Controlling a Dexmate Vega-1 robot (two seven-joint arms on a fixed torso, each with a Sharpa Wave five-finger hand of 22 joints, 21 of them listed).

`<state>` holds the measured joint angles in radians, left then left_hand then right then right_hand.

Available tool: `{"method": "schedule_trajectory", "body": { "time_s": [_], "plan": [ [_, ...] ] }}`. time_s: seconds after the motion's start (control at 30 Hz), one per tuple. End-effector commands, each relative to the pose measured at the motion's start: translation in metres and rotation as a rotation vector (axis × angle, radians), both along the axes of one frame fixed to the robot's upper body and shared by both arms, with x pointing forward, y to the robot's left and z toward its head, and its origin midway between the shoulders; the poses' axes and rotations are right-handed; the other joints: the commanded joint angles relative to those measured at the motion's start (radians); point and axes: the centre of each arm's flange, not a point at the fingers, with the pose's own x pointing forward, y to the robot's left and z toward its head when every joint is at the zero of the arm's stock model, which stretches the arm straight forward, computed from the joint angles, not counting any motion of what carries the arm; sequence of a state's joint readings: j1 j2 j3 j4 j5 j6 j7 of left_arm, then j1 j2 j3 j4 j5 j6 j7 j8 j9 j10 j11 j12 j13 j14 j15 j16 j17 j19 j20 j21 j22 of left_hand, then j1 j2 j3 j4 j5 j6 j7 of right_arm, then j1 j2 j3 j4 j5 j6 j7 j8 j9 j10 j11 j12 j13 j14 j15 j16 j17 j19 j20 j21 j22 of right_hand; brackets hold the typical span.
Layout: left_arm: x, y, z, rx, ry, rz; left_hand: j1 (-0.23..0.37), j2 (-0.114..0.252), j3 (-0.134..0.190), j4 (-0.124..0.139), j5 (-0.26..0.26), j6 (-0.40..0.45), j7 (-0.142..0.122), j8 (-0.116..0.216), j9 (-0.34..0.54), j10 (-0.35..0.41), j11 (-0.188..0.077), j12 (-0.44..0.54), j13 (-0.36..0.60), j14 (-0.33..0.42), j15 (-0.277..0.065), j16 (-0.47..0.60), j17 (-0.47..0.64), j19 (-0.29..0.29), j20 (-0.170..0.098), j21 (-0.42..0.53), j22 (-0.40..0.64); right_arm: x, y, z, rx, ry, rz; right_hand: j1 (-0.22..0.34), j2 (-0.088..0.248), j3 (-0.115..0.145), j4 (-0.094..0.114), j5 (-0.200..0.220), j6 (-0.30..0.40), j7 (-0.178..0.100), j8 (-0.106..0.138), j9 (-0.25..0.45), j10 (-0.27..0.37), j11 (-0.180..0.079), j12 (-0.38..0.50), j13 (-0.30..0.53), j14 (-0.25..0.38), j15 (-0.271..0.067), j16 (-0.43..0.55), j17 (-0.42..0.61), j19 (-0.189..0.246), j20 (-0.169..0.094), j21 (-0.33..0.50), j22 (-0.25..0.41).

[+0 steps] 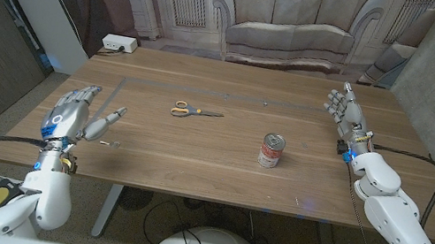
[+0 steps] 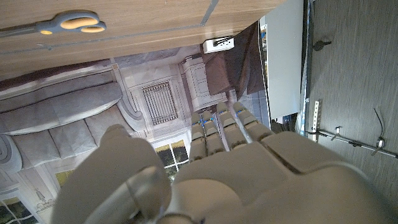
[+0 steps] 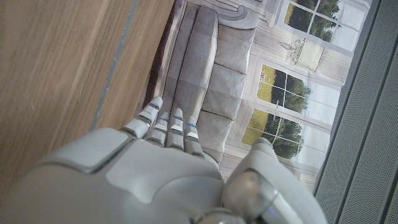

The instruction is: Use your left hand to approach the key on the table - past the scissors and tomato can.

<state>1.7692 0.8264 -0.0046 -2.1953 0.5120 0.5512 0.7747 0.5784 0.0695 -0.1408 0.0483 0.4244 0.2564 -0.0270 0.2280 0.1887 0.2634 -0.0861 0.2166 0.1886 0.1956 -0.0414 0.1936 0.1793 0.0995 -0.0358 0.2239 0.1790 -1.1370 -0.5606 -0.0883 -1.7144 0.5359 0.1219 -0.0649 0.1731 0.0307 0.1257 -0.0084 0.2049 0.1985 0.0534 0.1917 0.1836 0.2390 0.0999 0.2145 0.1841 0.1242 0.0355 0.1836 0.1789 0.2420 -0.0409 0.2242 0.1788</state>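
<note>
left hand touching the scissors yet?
Apart. The head view shows bare wood between the left hand at the table's left edge and the yellow-and-grey-handled scissors lying farther toward the middle.

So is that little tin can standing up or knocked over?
Upright: the tomato can stands on its base on the table, round top facing up.

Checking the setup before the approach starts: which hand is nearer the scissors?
Left. The left hand is at the table's left edge, with the scissors a short way to its right; the right hand is at the far right, beyond the tomato can.
</note>
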Motion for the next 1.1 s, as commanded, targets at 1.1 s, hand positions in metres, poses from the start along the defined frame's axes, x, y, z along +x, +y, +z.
{"method": "schedule_trajectory", "body": {
  "time_s": [1.1],
  "plan": [
    [0.036,0.013,-0.014,-0.043,0.14,0.026,0.02,0.006,-0.011,0.001,0.019,0.034,-0.003,-0.002,0.002,0.018,-0.006,-0.006,0.002,0.016,-0.038,0.002,0.004,0.011,-0.027,-0.007,0.006,-0.001,-0.003,-0.003,0.004,0.009,-0.007,0.004,0.007,-0.005,-0.003,0.004,0.008,-0.001,0.004,0.004,0.014,0.0,0.003,0.002,0.013,0.0,0.004,0.004,0.011,-0.007,-0.009,0.006]
  ]
}}
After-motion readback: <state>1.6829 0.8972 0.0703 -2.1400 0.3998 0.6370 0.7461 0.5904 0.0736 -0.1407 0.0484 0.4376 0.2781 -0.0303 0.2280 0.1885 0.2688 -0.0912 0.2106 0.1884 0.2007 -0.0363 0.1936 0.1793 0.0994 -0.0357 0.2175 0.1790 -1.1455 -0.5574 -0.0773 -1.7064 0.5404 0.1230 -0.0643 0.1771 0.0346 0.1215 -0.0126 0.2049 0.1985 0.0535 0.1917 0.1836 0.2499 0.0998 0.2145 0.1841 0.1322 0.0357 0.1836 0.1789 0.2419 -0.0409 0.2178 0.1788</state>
